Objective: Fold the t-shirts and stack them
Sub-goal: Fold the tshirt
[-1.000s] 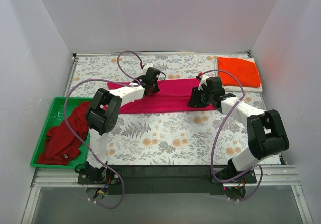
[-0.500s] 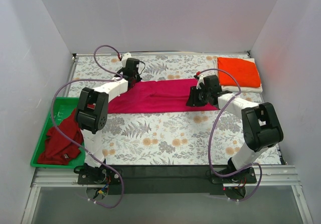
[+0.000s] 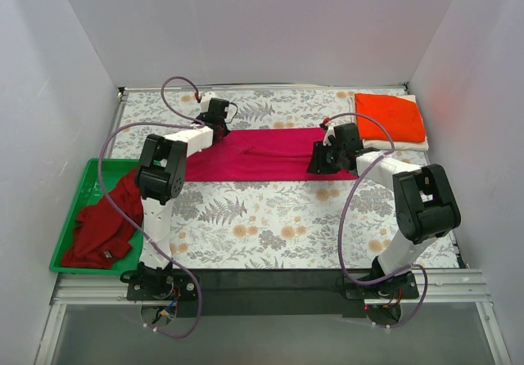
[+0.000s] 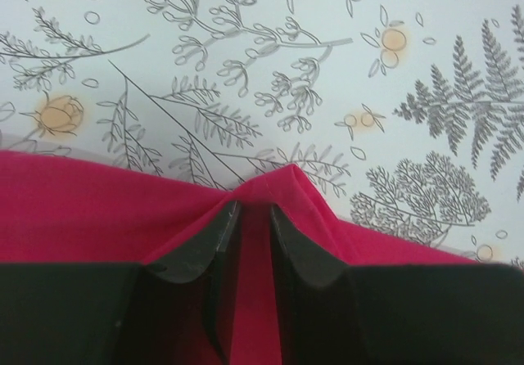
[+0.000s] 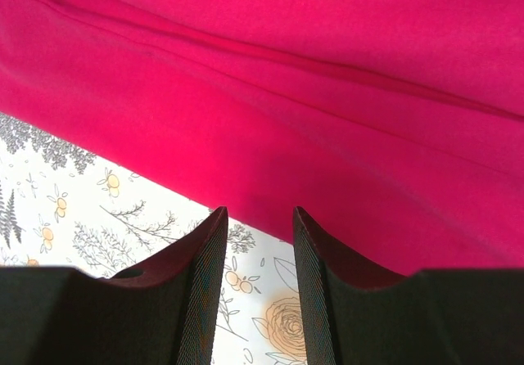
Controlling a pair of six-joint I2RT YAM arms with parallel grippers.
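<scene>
While the floral table (image 3: 270, 218) spans the view, the magenta-pink tee (image 3: 262, 154) lies stretched across its middle. At 8 o'clock the darker red tee (image 3: 102, 222) fills a green tray (image 3: 90, 173). At 1 o'clock the orange-red tee (image 3: 389, 115) sits on the white tee (image 3: 397, 145). The left gripper (image 4: 252, 209) stands slightly open at the magenta-pink tee's 10 o'clock corner. The right gripper (image 5: 258, 214) stands parted at its 3 o'clock end.

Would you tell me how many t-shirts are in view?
4: magenta tee spread mid-table; dark red tee in the green tray; orange tee folded atop white tee, far right. Others may be hidden.
</scene>
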